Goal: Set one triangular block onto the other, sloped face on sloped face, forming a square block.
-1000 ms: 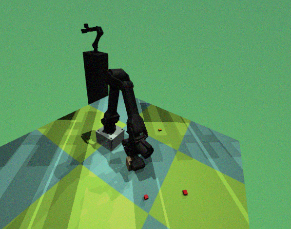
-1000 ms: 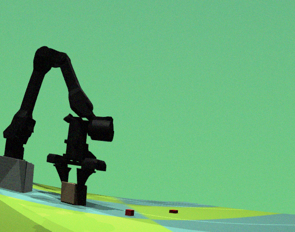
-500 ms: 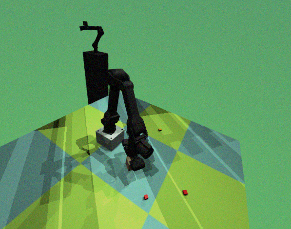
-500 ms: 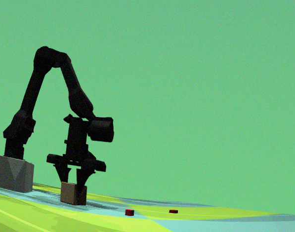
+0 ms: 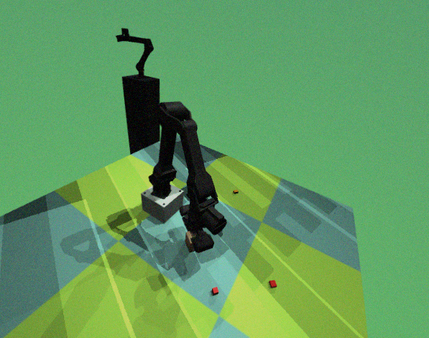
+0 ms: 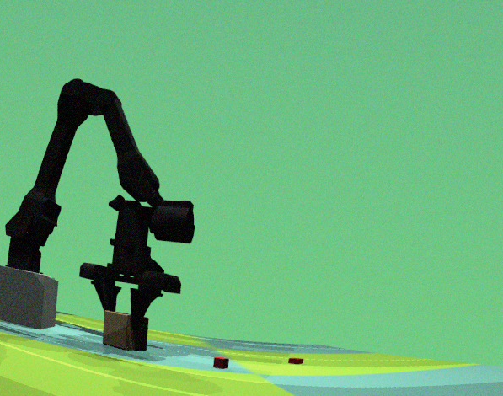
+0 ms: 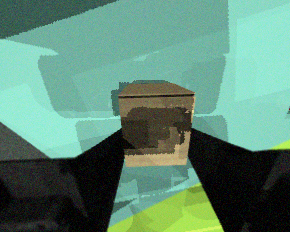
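A tan-brown block shape (image 5: pixel 189 241) (image 6: pixel 116 330) (image 7: pixel 157 158) stands upright at the table, close in front of the arm's base. A thin dark line crosses it near its far top edge in the wrist view and looks like a seam between the two triangular blocks. The sloped faces are hidden, so I cannot tell how closely they meet. My gripper (image 6: pixel 125 330) (image 7: pixel 153 130) points down and is shut on the upper triangular block, one finger on each side. The near finger hides part of the block in the exterior view.
Two small red blocks lie forward of the gripper, one nearer (image 5: pixel 215 290) (image 6: pixel 221 363) and one farther (image 5: pixel 272 283) (image 6: pixel 296 361). A small orange piece (image 5: pixel 236 191) lies to the side of the arm. The grey base (image 5: pixel 162 208) (image 6: pixel 21 294) stands close behind the gripper.
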### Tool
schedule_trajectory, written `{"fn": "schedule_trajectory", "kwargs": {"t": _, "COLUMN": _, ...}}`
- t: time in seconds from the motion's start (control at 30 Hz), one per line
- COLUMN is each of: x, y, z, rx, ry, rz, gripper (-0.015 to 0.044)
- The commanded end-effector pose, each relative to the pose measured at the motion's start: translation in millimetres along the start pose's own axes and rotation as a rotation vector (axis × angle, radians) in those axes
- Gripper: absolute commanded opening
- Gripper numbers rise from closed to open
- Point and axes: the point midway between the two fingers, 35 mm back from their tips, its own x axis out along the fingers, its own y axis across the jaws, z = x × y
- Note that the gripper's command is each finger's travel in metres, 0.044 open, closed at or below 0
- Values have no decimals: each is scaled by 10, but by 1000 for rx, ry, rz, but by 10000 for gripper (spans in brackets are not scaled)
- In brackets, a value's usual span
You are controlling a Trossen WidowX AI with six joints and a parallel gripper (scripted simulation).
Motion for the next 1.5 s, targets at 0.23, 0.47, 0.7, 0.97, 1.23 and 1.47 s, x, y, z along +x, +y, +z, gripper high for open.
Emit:
{"fn": "schedule_trajectory", "kwargs": {"t": 0.23, "x": 16, "y": 1, "z": 12, "rx": 0, "ry": -3, "rz": 2, "gripper": 0}}
{"fn": "schedule_trajectory", "kwargs": {"t": 0.47, "x": 10, "y": -2, "z": 7, "rx": -3, "ry": 0, "rz": 0, "gripper": 0}}
{"fn": "schedule_trajectory", "kwargs": {"t": 0.7, "x": 11, "y": -2, "z": 7, "rx": -3, "ry": 0, "rz": 0, "gripper": 53}}
{"fn": "schedule_trajectory", "kwargs": {"t": 0.97, "x": 11, "y": -2, "z": 7, "rx": -3, "ry": 0, "rz": 0, "gripper": 263}}
{"fn": "schedule_trajectory", "kwargs": {"t": 1.23, "x": 11, "y": -2, "z": 7, "rx": -3, "ry": 0, "rz": 0, "gripper": 440}}
{"fn": "schedule_trajectory", "kwargs": {"t": 1.47, "x": -17, "y": -9, "z": 9, "rx": -3, "ry": 0, "rz": 0, "gripper": 440}}
